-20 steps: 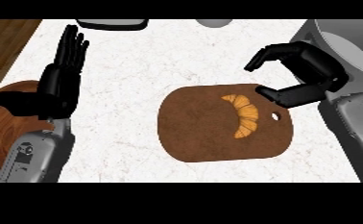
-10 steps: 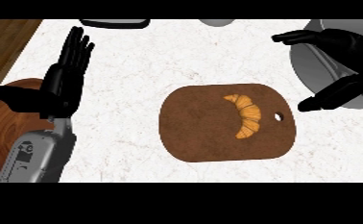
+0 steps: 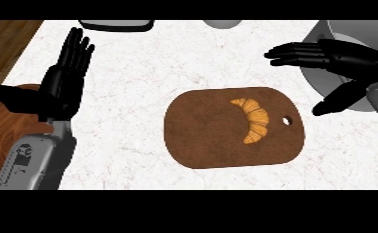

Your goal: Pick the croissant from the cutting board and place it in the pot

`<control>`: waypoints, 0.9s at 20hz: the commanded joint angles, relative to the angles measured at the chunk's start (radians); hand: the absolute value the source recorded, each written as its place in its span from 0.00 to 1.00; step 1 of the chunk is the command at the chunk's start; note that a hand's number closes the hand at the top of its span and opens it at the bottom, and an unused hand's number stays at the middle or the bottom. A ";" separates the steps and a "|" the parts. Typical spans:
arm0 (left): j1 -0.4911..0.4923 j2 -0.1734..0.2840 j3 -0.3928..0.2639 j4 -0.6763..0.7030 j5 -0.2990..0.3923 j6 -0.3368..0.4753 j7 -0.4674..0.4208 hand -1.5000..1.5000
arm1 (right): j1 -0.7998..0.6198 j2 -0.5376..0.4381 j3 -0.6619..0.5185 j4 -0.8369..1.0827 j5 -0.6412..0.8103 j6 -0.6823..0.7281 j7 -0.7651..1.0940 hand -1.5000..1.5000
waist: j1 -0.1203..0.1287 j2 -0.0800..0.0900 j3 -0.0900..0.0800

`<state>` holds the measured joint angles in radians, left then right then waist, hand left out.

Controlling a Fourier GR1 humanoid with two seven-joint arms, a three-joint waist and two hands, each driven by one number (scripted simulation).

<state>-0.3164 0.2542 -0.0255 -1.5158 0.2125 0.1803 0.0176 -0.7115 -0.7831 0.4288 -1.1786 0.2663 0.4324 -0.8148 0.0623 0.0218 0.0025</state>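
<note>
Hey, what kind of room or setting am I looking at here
Most likely a kitchen counter: a white marbled counter holds a brown cutting board with a croissant on it, and a grey pot sits at the right edge.

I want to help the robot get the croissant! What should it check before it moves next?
1. Croissant lying on the cutting board, nothing covering it: ok.
2. Right robot hand open, fingers spread, ready to grab: ok.
3. Right robot hand above the croissant: not ok, it is off to the right over the pot.
4. Right robot hand holding nothing: ok.
5. Left robot hand out of the way, resting open at the left edge, fingers up: ok.
6. Pot has room inside for the croissant: cannot tell, the robot hand hides much of it.
</note>
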 commanded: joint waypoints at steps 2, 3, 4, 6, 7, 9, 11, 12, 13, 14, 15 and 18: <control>0.003 0.039 0.035 -0.013 0.024 -0.032 0.033 0.50 | -0.039 0.023 0.118 0.115 0.149 0.020 -0.197 0.00 | -0.019 -0.011 -0.001; 0.013 0.019 0.025 0.004 0.002 -0.016 -0.005 0.50 | -0.067 0.052 0.143 0.168 0.183 -0.005 -0.193 0.00 | -0.013 -0.008 -0.002; 0.059 -0.003 0.027 0.024 0.011 -0.030 -0.058 0.50 | -0.047 0.074 0.167 0.141 0.194 -0.020 -0.168 0.00 | -0.027 -0.012 -0.003; 0.005 0.027 0.043 0.019 0.001 -0.020 0.001 0.50 | -0.124 0.101 0.167 0.218 0.210 0.009 -0.161 0.00 | -0.030 -0.013 -0.002; -0.005 0.020 0.051 0.042 0.005 -0.022 -0.005 0.50 | -0.161 0.131 0.160 0.256 0.215 0.018 -0.136 0.00 | -0.034 -0.014 -0.003; 0.024 0.045 0.069 0.000 0.033 -0.056 0.012 0.50 | -0.131 0.119 0.178 0.310 0.248 -0.020 -0.189 0.00 | -0.035 -0.015 -0.002; 0.028 0.001 0.031 -0.011 -0.025 0.006 0.001 0.50 | -0.124 0.166 0.206 0.326 0.267 -0.030 -0.169 0.00 | -0.040 -0.016 -0.002; 0.035 0.018 0.048 -0.009 0.003 -0.023 0.020 0.50 | -0.105 0.120 0.219 0.291 0.277 -0.019 -0.201 0.00 | -0.047 -0.018 -0.002; 0.027 -0.002 0.019 -0.020 -0.026 0.006 0.046 0.50 | -0.103 0.213 0.228 0.333 0.292 -0.072 -0.150 0.00 | -0.043 -0.017 -0.002; 0.003 0.017 0.053 0.019 -0.010 -0.020 0.016 0.50 | -0.128 0.197 0.227 0.357 0.303 -0.045 -0.175 0.00 | -0.046 -0.016 -0.002; -0.005 0.009 0.060 0.027 -0.002 -0.023 0.006 0.50 | -0.150 0.253 0.223 0.400 0.307 -0.070 -0.162 0.00 | -0.042 -0.015 -0.002; 0.040 0.014 0.078 0.046 -0.004 -0.050 -0.055 0.50 | -0.099 0.230 0.238 0.369 0.338 -0.103 -0.204 0.00 | -0.052 -0.018 -0.003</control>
<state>-0.2871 0.2629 0.0293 -1.5006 0.2081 0.1523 0.0059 -0.8230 -0.5769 0.6567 -0.8485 0.5645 0.2979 -0.9060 0.0175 0.0048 0.0001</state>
